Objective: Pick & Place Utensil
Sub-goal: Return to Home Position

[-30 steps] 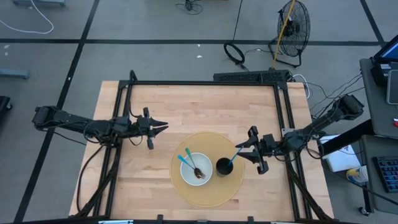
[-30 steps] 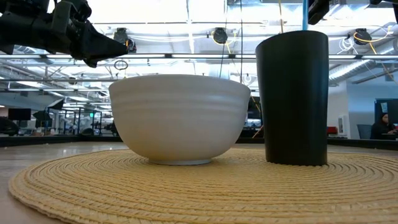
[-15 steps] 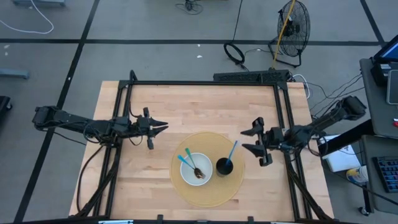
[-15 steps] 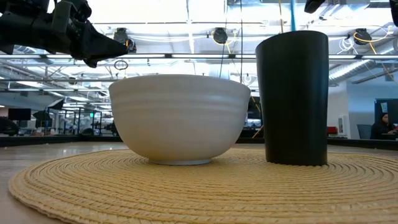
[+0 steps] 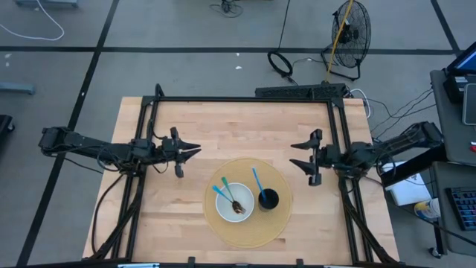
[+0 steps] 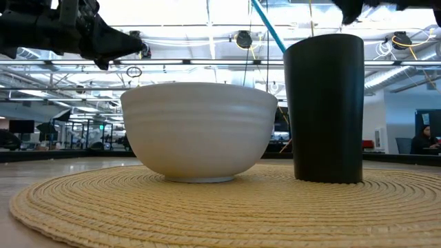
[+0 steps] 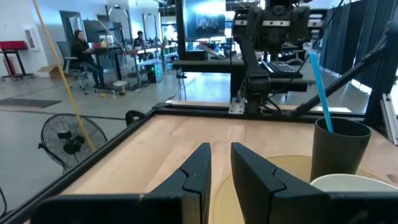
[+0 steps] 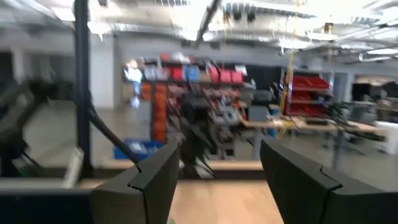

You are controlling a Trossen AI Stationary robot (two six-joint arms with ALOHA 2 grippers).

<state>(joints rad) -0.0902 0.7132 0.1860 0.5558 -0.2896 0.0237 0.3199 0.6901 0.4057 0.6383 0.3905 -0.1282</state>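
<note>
A black cup and a white bowl stand on a round woven placemat. A blue utensil stands in the cup with its handle leaning on the rim toward the far left; it also shows in the low view and the left wrist view. Another blue utensil and a green-handled one lie in the bowl. My right gripper is open, to the right of and beyond the cup, touching nothing. My left gripper hovers left of the placemat, open by a narrow gap.
A black frame runs along the table's far edge and down both sides. Bare wood lies between the two grippers and beyond the placemat. A fan and cables sit on the floor past the far edge.
My right gripper has opened and let go of the blue utensil's handle, then drawn back from the cup toward the table's right and far edges. The utensil stays in the cup; its handle has swung from leaning right to leaning far-left.
</note>
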